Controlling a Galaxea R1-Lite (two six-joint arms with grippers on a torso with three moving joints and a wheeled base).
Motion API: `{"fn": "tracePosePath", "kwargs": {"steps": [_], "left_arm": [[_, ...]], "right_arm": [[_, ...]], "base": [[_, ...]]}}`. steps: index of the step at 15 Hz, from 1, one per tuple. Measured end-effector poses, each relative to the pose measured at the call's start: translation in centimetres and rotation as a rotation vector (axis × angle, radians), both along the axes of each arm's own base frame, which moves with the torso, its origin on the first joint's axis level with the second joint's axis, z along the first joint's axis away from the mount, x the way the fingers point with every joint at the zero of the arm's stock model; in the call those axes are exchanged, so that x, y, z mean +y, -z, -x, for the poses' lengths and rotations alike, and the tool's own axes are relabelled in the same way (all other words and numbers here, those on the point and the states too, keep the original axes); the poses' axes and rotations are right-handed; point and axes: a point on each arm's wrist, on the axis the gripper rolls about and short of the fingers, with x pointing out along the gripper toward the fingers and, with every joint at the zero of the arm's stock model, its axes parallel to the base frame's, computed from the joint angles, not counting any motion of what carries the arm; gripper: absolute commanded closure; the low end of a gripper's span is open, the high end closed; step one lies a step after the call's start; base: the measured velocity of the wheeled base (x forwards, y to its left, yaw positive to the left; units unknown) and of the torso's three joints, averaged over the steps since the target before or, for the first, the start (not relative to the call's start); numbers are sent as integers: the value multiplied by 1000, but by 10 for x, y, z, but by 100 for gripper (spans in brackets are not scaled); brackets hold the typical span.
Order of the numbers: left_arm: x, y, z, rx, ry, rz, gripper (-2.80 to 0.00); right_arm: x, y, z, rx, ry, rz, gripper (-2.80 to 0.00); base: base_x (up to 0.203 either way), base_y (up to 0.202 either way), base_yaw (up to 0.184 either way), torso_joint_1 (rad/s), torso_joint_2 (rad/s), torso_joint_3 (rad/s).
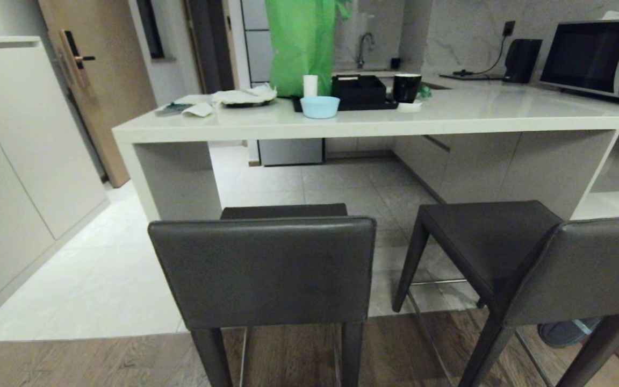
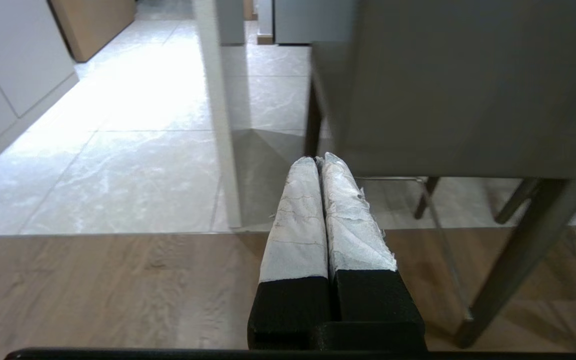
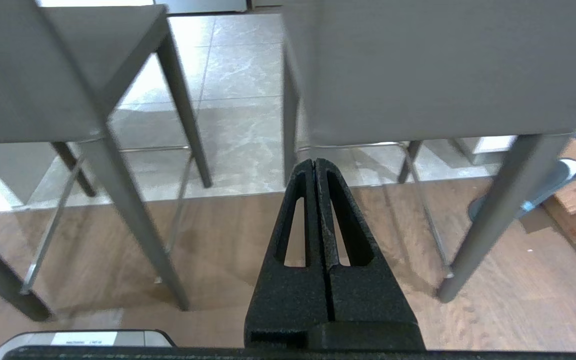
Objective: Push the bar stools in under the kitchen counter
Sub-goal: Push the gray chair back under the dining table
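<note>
So the kitchen counter (image 1: 449, 115) spans the upper frame while both bar stools, left stool (image 1: 264, 269) low centre and right stool (image 1: 530, 258) lower right, stand pulled out, nothing pushed yet, with left gripper (image 2: 320, 162) and right gripper (image 3: 314, 164) closed, empty.

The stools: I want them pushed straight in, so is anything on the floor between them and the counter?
Nothing visible: bare tile lies between both stools and the counter.

Two dark bar stools (image 1: 262, 269) upright, outside pale kitchen counter (image 1: 374, 126).
</note>
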Motion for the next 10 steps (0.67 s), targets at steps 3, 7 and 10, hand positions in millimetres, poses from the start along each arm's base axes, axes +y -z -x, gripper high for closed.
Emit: {"fn": "tracePosePath", "kwargs": {"steps": [3, 7, 10], "left_arm": [[0, 0, 0, 1, -1, -1, 0], [0, 0, 0, 2, 1, -3, 0], [0, 0, 2, 57, -1, -9, 0]], "right_arm": [[0, 0, 0, -1, 0, -1, 0], [0, 0, 0, -1, 0, 1, 0], [0, -3, 0, 6, 0, 13, 0]], "base": [[0, 53, 0, 2, 2, 2], [0, 0, 0, 0, 0, 0], [0, 0, 0, 0, 0, 0]]}}
